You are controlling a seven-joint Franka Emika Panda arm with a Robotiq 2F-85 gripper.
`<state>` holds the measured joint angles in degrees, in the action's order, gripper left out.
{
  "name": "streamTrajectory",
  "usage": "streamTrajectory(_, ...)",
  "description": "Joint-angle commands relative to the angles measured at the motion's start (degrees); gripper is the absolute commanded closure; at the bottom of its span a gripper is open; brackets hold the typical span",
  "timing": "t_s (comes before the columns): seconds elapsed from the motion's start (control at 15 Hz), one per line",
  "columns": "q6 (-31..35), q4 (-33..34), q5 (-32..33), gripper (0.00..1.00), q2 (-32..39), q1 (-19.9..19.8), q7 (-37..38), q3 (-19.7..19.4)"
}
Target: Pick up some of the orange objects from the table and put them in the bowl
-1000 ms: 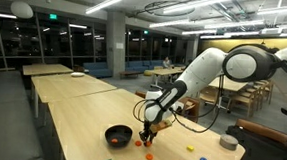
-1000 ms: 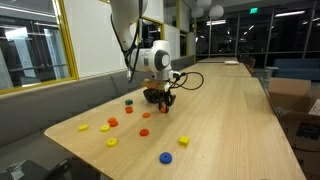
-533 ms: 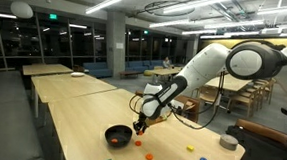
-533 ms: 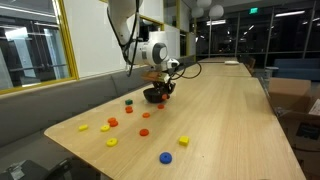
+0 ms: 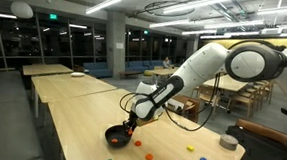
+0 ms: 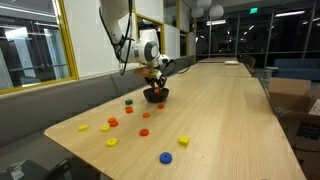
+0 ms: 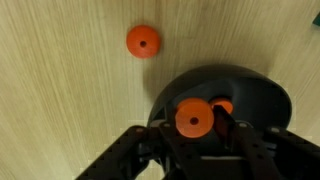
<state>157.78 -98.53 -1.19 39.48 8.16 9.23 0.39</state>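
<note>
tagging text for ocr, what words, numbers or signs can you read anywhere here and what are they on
No text reads clearly in any view.
Green lit sign up high in an exterior view: too small to read.
Green ceiling sign in an exterior view: too small to read.
Held orange piece, gripper, loose orange piece, bowl, table: no print visible.

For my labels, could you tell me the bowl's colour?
The bowl is black, clearest in the wrist view.

piece [image 7: 192, 119] in tool [image 7: 194, 126], above bowl [image 7: 268, 98] on table [image 7: 60, 85]
</note>
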Motion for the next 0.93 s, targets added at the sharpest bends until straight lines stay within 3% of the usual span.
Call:
streamTrajectory(0.0,-0.3,4.6,0.8,0.75,2.3,0.5,-1.8,0.8)
streamTrajectory(0.13,-1.1,6.5,1.1,0.75,3.4,0.7,-2.5,0.9)
streamTrajectory(0.2,-1.6,7.4,1.0,0.33,4.0,0.6,-2.9,1.1)
streamTrajectory(0.27,-2.0,8.1,1.0,0.32,4.3,0.6,-3.0,1.0)
streamTrajectory(0.53,-3.5,8.7,1.5,0.02,4.4,0.8,-2.7,-0.1)
streamTrajectory(0.87,-3.2,3.3,3.6,0.0,0.5,2.0,-1.3,-2.8)
